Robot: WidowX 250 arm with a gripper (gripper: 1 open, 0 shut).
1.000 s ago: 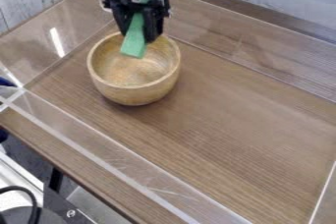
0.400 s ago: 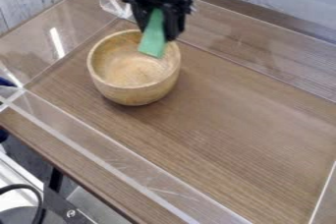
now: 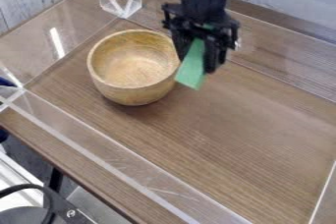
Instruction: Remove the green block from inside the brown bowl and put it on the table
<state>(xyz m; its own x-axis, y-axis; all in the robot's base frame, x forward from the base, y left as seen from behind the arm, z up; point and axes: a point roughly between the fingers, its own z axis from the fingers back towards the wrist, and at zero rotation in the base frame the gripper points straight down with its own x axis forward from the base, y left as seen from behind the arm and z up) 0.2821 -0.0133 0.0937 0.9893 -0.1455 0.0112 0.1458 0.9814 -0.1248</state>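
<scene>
My black gripper (image 3: 201, 55) points straight down, shut on the green block (image 3: 195, 68), which hangs tilted between its fingers. The block's lower end hovers just past the right rim of the brown bowl (image 3: 132, 68), above the table (image 3: 250, 130). The light-brown wooden bowl stands empty at the left of the tabletop, its inside fully visible.
Low clear acrylic walls (image 3: 79, 144) border the wood-grain tabletop on all sides. A small clear bracket (image 3: 121, 0) stands at the back wall behind the bowl. Bare tabletop stretches to the right and front of the bowl.
My gripper has carried the green block from over the bowl's middle rightward and slightly down, to just outside the bowl's right rim. The bowl has stayed in place.
</scene>
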